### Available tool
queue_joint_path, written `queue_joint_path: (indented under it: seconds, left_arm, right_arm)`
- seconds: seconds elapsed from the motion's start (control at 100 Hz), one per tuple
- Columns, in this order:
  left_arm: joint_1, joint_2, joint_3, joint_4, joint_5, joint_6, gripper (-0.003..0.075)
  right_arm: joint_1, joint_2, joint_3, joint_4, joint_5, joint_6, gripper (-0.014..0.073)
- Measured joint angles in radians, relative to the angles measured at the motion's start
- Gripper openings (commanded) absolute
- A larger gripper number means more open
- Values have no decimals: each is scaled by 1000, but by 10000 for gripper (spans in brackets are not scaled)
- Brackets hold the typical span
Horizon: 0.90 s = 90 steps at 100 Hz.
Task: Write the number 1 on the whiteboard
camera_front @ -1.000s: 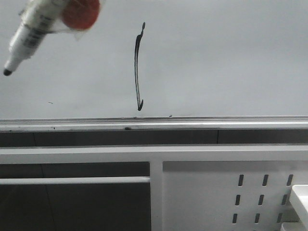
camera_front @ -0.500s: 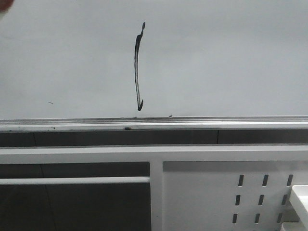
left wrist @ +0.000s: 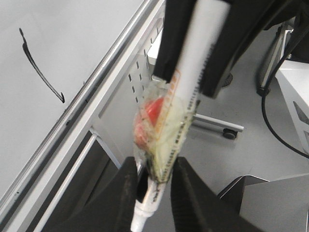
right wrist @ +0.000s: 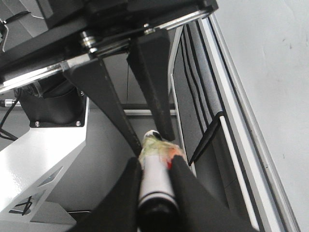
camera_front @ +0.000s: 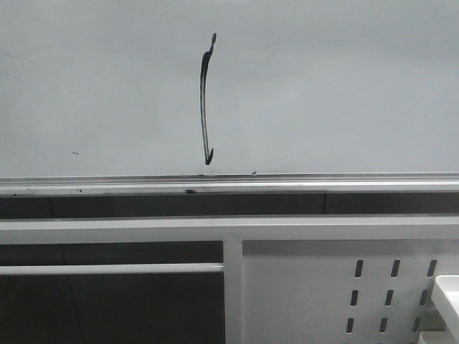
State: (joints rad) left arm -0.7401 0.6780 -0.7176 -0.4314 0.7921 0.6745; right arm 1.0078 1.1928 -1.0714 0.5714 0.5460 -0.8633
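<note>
The number 1 point(camera_front: 206, 100) is a thin curved black stroke on the pale whiteboard point(camera_front: 323, 86), just above the silver rail point(camera_front: 287, 186). It also shows in the left wrist view point(left wrist: 41, 67). No gripper shows in the front view. The white marker point(left wrist: 190, 82), with a red lump point(left wrist: 152, 111) taped to it, spans both grippers away from the board. My left gripper point(left wrist: 157, 193) is shut on its tip end. My right gripper point(right wrist: 157, 193) is shut on its black rear end point(right wrist: 155, 208). The right gripper also shows in the left wrist view point(left wrist: 186, 84).
A white metal panel with slots point(camera_front: 344, 287) hangs below the rail. A white box corner point(camera_front: 448, 294) sits at the lower right. A wheeled stand leg point(left wrist: 227, 130) and black cables point(left wrist: 270, 121) are on the floor.
The marker with its red lump was at the top left of the front view, tip down; it moved up and left out of that view. The stroke is unchanged.
</note>
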Motion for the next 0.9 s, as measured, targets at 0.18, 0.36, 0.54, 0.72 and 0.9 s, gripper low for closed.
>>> queue_joint_path:
  seconds: [0.18,0.36,0.54,0.72,0.9]
  left_arm:
    - [0,9,0,-2,8,0,134]
    - [0,42,-2,-10,13,1,134]
    - [0,52,-3,-12,13,4,134]
    - [0,52,-3,-12,4,8,87]
    - [0,52,-3,-8,2,30,-20]
  right_arm:
    - [2,1,0,5,-1,0,-77]
    - [7,4,0,-7,2,0,-77]
    - [7,4,0,-14,5,0,-77]
    - [7,4,0,-15,5,-2,-77]
    - [7,4,0,-15,1,-2,0]
